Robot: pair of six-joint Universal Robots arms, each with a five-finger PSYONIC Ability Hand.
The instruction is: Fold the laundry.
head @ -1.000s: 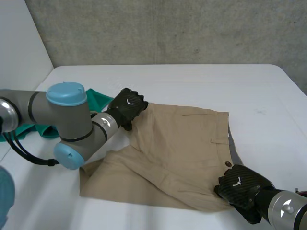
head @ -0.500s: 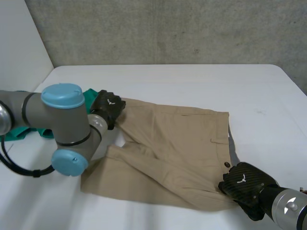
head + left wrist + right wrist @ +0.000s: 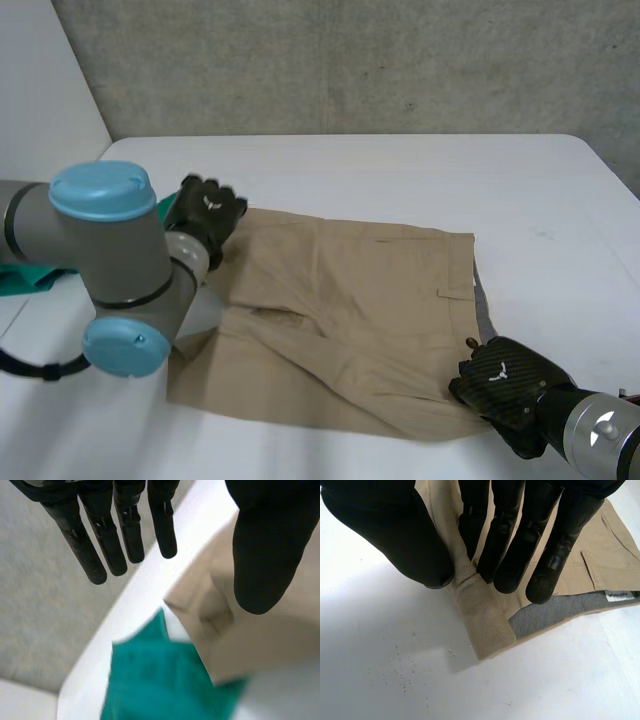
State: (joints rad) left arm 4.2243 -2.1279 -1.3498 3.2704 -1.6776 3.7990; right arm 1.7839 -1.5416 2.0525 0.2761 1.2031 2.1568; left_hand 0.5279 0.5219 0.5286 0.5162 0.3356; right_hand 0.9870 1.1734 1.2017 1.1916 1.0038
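The shorts (image 3: 350,310) lie flat on the worktop (image 3: 420,170), not yet folded. The right hand (image 3: 505,380), at lower right, pinches their waistband corner. The left hand (image 3: 205,212), at upper left, is released. A green cloth (image 3: 155,680) waits.

Tan shorts (image 3: 350,320) lie spread on the white worktop (image 3: 400,170), left hand (image 3: 205,215) at their far-left corner, right hand (image 3: 505,378) at their near-right corner.

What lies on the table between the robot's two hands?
The tan shorts span the stretch from left hand to right hand, in the head view.
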